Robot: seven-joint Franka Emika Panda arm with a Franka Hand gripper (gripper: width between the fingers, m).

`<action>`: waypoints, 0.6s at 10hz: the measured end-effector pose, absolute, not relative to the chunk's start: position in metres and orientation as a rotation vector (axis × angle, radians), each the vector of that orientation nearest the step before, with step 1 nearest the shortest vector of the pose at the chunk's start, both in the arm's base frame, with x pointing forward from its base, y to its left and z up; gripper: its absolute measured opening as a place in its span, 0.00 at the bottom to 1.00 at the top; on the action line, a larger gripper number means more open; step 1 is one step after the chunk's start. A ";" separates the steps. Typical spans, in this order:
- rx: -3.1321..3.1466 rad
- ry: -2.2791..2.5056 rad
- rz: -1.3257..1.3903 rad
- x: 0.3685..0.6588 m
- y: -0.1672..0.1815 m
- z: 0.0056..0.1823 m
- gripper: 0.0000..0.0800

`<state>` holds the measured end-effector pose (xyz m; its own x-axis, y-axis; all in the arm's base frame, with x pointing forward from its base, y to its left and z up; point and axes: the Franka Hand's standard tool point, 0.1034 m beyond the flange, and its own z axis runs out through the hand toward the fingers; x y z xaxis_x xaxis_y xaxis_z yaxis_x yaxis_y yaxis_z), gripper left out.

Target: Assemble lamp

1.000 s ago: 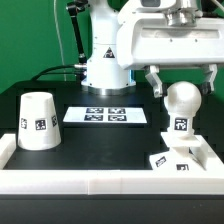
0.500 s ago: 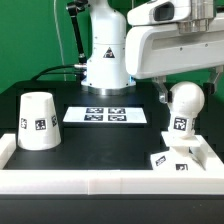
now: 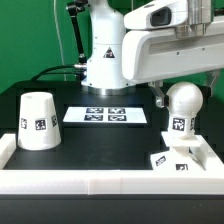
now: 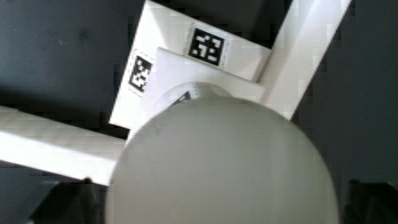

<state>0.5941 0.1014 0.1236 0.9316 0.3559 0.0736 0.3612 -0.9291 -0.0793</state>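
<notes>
The ball-shaped bulb stands upright on the low square base at the exterior view's right. My gripper is open, with its dark fingers on either side of the bulb's ball. In the wrist view the bulb fills the middle between the dark fingertips of my gripper, and the tagged base lies beyond it. The cup-like shade stands mouth down at the exterior view's left, far from the gripper.
The marker board lies flat in the middle of the black table. A white wall runs along the front edge and up both sides; its rails show in the wrist view. The arm's pedestal stands behind the marker board.
My gripper has turned over the bulb, and the fingers still sit beside its ball. The bulb has turned on its base; the base and shade have not moved.
</notes>
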 end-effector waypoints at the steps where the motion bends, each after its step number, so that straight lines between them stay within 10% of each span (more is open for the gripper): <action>1: -2.997 -0.571 -0.108 0.596 0.100 0.123 0.72; 6: -2.999 -0.553 -0.116 0.597 0.100 0.123 0.72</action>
<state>0.5968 0.0996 0.1233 0.9316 0.3519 0.0904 0.3587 -0.9305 -0.0740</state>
